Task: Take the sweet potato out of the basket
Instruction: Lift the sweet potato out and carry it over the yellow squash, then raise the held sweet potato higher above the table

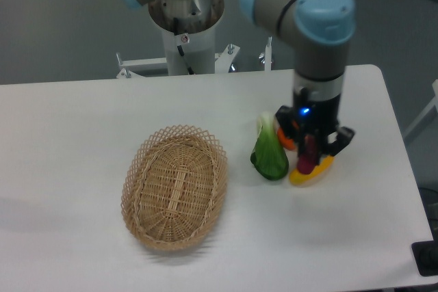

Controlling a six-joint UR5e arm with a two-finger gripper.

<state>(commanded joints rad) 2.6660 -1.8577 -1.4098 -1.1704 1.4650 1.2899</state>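
The tan wicker basket [175, 195] lies on the white table at left of centre, and its inside shows only weave. Well to its right, my gripper [308, 157] hangs over the yellow squash [306, 174], shut on the magenta sweet potato [307, 158]. The sweet potato stands nearly upright between the fingers, its lower end in front of the squash. The gripper body hides most of the orange fruit [285, 138].
A green leafy vegetable [269, 154] lies between the basket and the gripper. The arm's grey base column [186, 29] stands behind the table's far edge. The table's right edge is close to the gripper.
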